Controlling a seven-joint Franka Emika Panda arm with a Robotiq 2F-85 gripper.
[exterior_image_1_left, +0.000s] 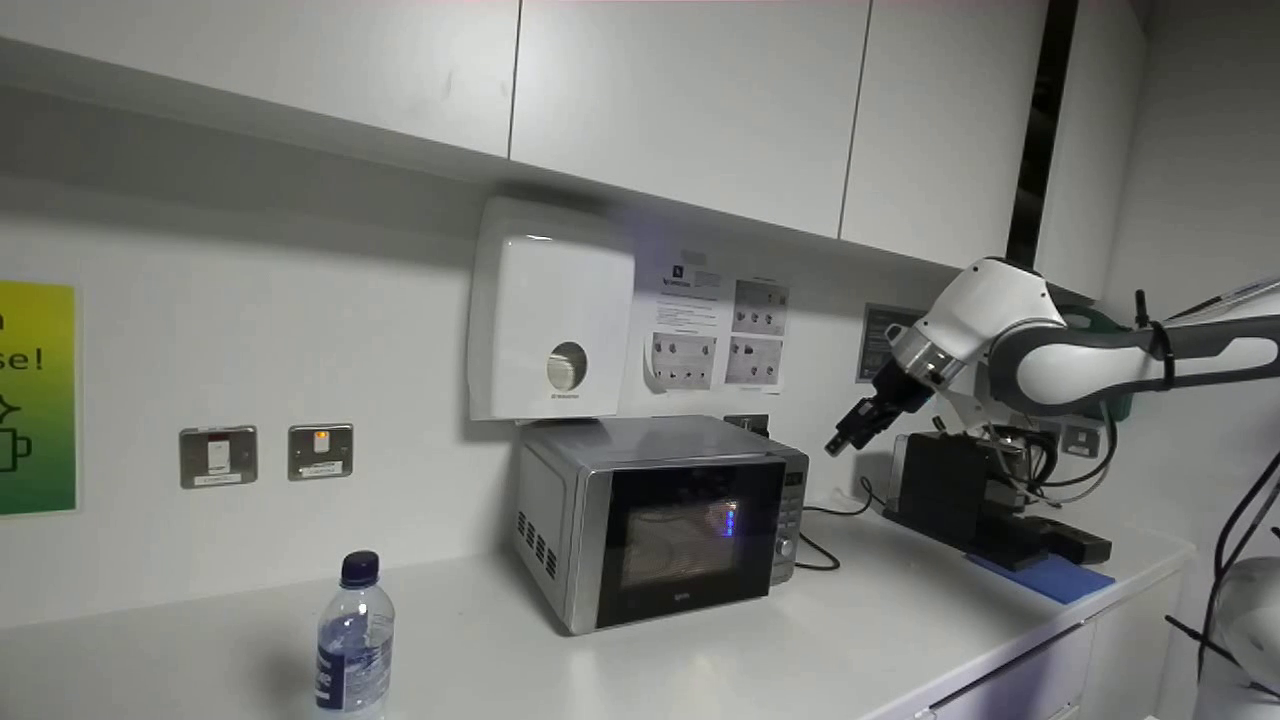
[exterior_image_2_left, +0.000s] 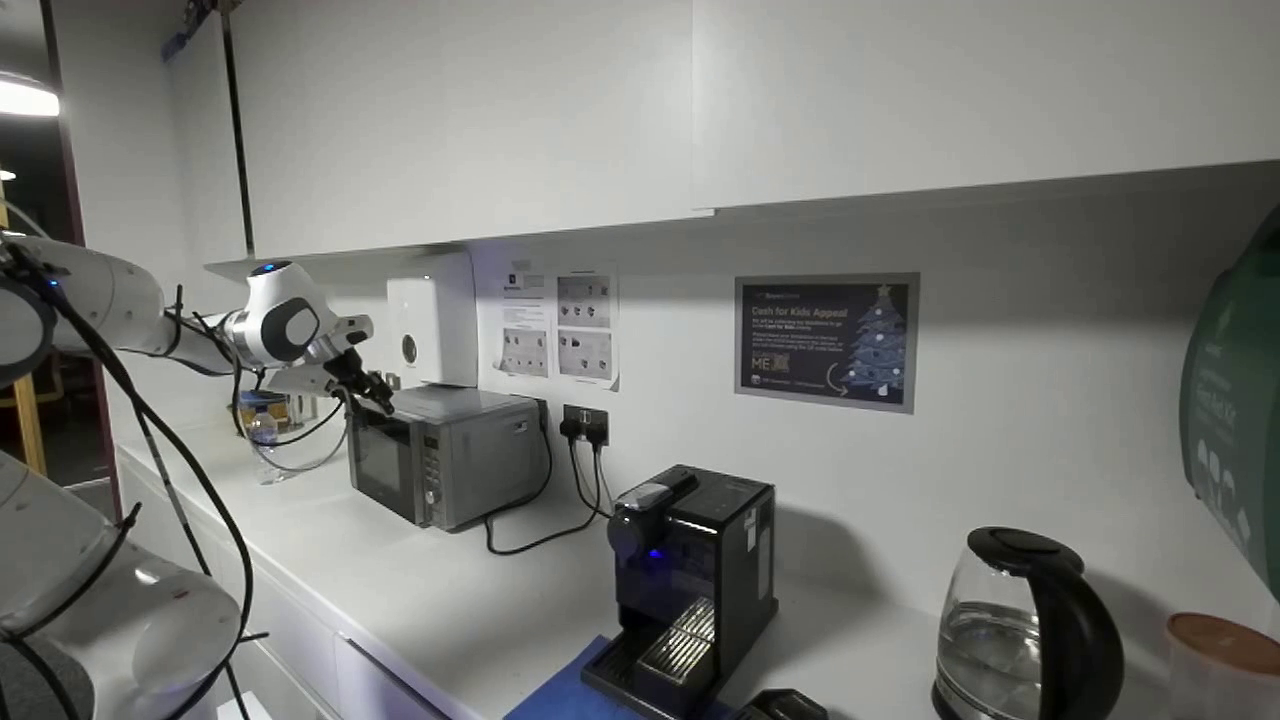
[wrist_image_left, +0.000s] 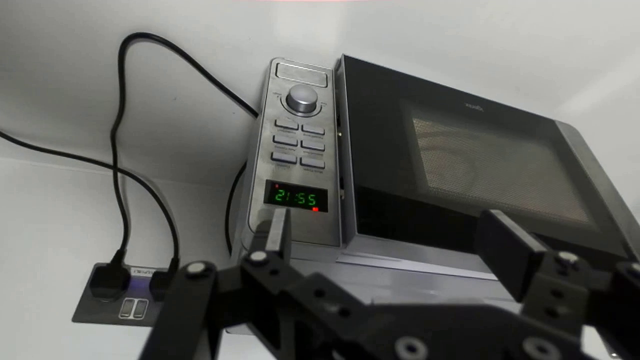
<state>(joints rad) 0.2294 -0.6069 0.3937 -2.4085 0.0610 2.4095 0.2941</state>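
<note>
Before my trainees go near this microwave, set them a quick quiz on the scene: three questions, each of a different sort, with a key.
1. True or false: the gripper is open.

2. Which colour is the cap on the bottle?
a) orange
b) dark blue
c) white

3. In the wrist view, how many small buttons lie between the knob and the display on the microwave?

Key:
1. True; its fingers stand apart.
2. b
3. Six, in three rows of two.
</note>
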